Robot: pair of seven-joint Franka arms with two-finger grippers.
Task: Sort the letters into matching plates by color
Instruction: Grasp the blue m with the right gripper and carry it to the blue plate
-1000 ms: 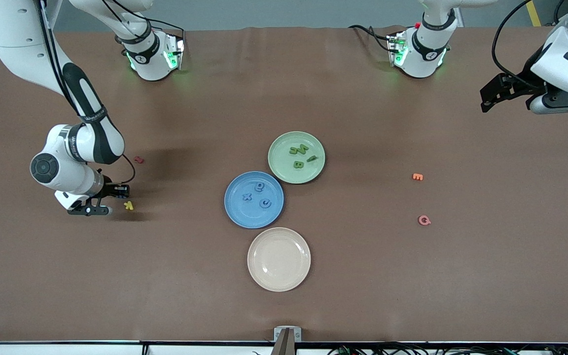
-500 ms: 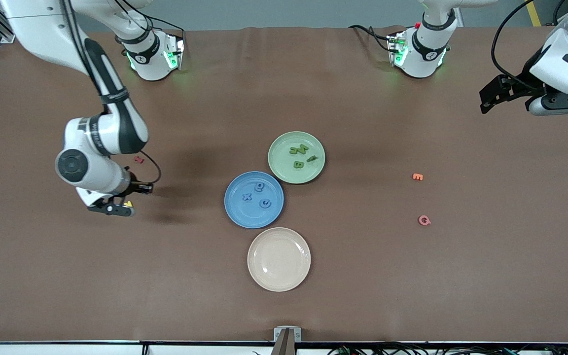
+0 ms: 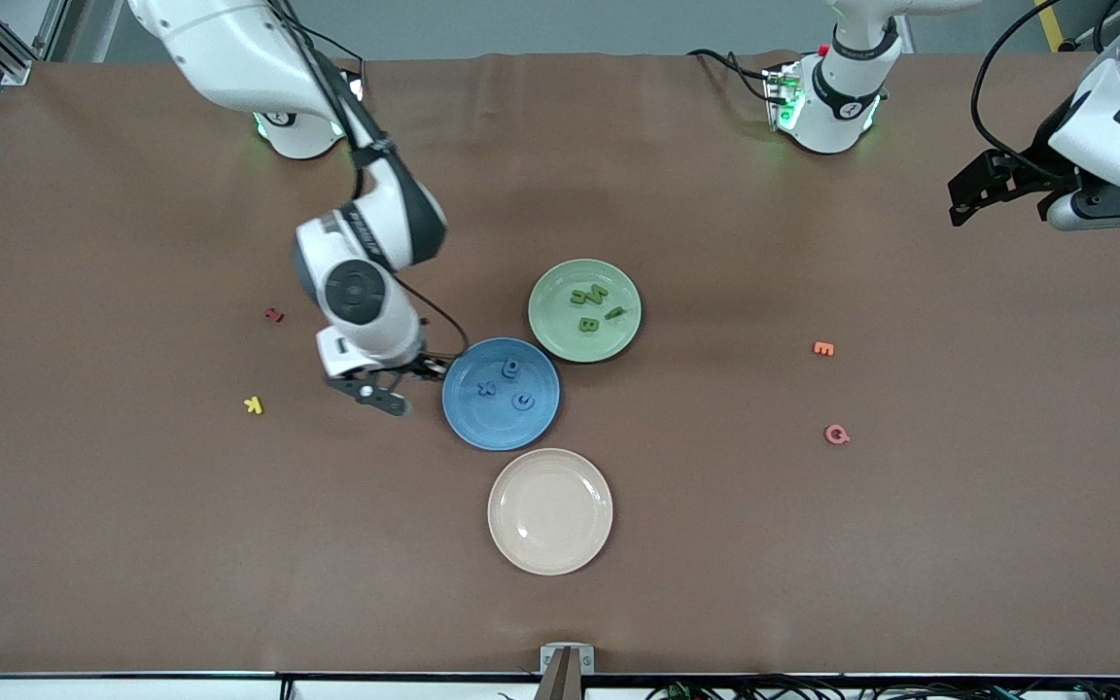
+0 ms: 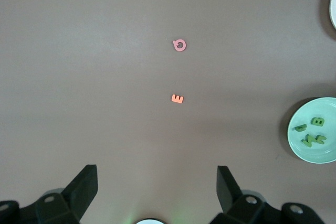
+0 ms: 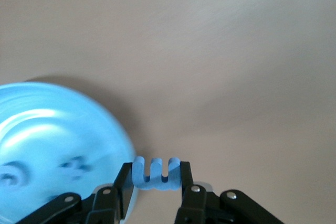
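The blue plate (image 3: 478, 425) holds three blue letters (image 3: 510, 367). The pale green plate (image 3: 556, 329) touches it on the side farther from the front camera and holds several green letters (image 3: 587, 325). My right gripper (image 3: 406, 383) is over the table at the blue plate's rim, on the right arm's side. It is shut on a blue letter (image 5: 155, 180) with three prongs, and the right wrist view shows the blue plate (image 5: 42, 129) beside my right gripper (image 5: 155, 170). My left gripper (image 3: 961, 194) waits open and empty at the left arm's end of the table, and its left wrist view (image 4: 156, 176) shows the green plate (image 4: 326, 154).
An empty beige plate (image 3: 521, 544) lies nearer the front camera than the blue plate. A red letter (image 3: 274, 315) and a yellow letter (image 3: 253, 405) lie toward the right arm's end. An orange E (image 3: 823, 348) and a pink Q (image 3: 837, 435) lie toward the left arm's end.
My right arm has swept from beside the yellow letter across to the blue plate's rim. The left arm has barely moved.
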